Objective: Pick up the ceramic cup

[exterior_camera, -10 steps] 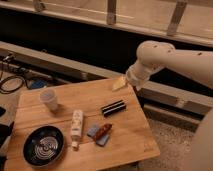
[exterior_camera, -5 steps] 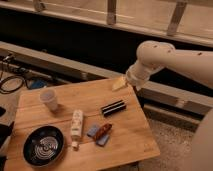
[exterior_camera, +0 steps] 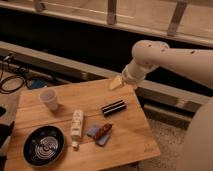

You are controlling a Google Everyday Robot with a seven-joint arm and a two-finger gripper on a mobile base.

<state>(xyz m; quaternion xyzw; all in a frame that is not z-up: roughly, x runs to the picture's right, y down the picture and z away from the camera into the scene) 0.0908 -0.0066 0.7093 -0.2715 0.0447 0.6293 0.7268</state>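
Gripper (exterior_camera: 116,83) up at the far edge of the wooden table (exterior_camera: 135,131), just beyond the black bar (exterior_camera: 113,107); open or closed, can't tell. Ceramic cup (exterior_camera: 49,99) upright over on the left side, well apart, behind the dark bowl (exterior_camera: 43,145).

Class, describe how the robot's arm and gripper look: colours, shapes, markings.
The arm is cream-white and smooth, with thick rounded casings and a few small dark dots. The gripper, over the wooden table's far edge, is a pale yellowish wedge. No cables show.
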